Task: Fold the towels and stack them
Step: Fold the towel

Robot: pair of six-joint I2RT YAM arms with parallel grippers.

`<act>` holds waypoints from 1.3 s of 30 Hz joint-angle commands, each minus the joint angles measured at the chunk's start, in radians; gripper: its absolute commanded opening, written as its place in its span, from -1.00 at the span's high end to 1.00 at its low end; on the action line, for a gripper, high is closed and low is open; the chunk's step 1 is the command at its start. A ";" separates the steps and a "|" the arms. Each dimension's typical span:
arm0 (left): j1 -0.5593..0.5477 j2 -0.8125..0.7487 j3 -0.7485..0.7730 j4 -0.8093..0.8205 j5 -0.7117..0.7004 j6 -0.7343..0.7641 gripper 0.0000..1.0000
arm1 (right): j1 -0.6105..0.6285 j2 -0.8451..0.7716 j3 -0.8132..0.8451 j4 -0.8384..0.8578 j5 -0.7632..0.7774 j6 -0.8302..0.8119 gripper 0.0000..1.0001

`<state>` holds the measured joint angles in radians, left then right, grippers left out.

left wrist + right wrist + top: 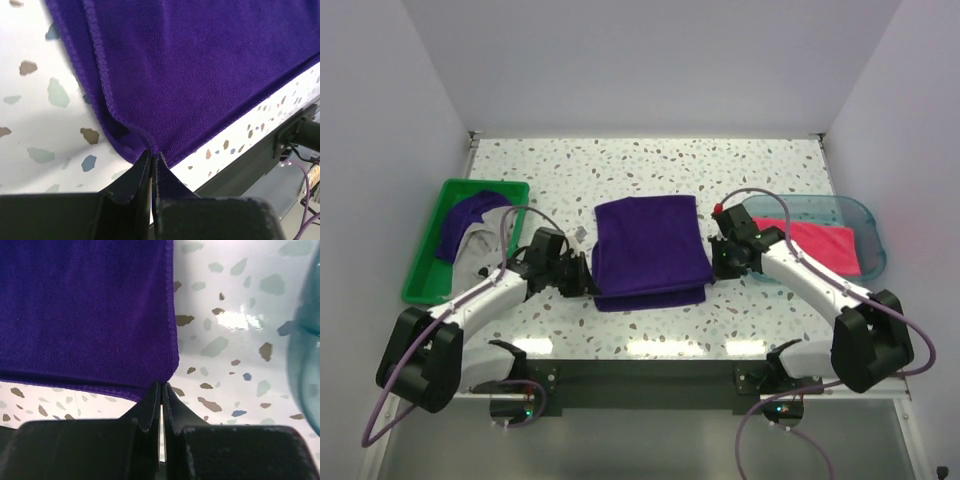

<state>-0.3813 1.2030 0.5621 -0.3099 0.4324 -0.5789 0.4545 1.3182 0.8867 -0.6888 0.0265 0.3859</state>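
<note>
A dark purple towel point(650, 250) lies folded over in the middle of the table. My left gripper point(588, 280) is shut on its near left corner; in the left wrist view the towel point(200, 75) puckers at the fingertips point(142, 167). My right gripper point(717, 262) is shut on its near right corner, seen in the right wrist view point(161, 386) with the towel point(85, 310) above it. A hot pink towel point(820, 243) lies folded in the teal tray point(865, 215). Another purple towel point(468, 215) and a pale grey-white one point(480, 245) lie in the green bin point(425, 270).
The green bin stands at the left, close to my left arm. The translucent teal tray stands at the right, its edge in the right wrist view point(305, 340). White walls close in the table on three sides. The table's near edge point(260, 150) runs just in front of the towel.
</note>
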 commanded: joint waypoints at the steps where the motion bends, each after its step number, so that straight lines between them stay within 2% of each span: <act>1: 0.013 0.026 -0.040 0.029 -0.082 0.001 0.91 | -0.008 0.030 -0.049 0.037 0.067 0.016 1.00; 6: 0.013 0.079 -0.041 0.026 -0.109 0.024 0.91 | -0.004 0.095 -0.087 0.089 0.058 0.041 1.00; 11: 0.013 0.066 -0.013 -0.015 -0.135 0.031 0.92 | -0.002 0.102 -0.092 0.080 0.069 0.045 1.00; 21: 0.013 0.035 0.338 -0.227 -0.267 0.102 0.92 | 0.000 -0.013 0.148 -0.090 0.105 0.013 1.00; 23: 0.013 0.024 0.357 -0.265 -0.273 0.113 0.92 | -0.002 -0.036 0.156 -0.115 0.092 0.011 1.00; 26: 0.013 0.000 0.320 -0.273 -0.245 0.117 0.91 | 0.000 -0.063 0.120 -0.129 0.046 0.027 1.00; 33: 0.013 -0.010 0.111 -0.219 -0.181 0.114 0.91 | 0.001 -0.082 -0.097 -0.049 -0.045 0.103 1.00; 39: 0.013 0.056 0.030 -0.132 -0.176 0.109 0.90 | 0.006 -0.011 -0.178 0.040 -0.048 0.117 1.00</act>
<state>-0.3847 1.2346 0.6273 -0.4576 0.3283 -0.5053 0.4725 1.2831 0.7429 -0.6350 -0.1070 0.5114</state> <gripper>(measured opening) 0.055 0.010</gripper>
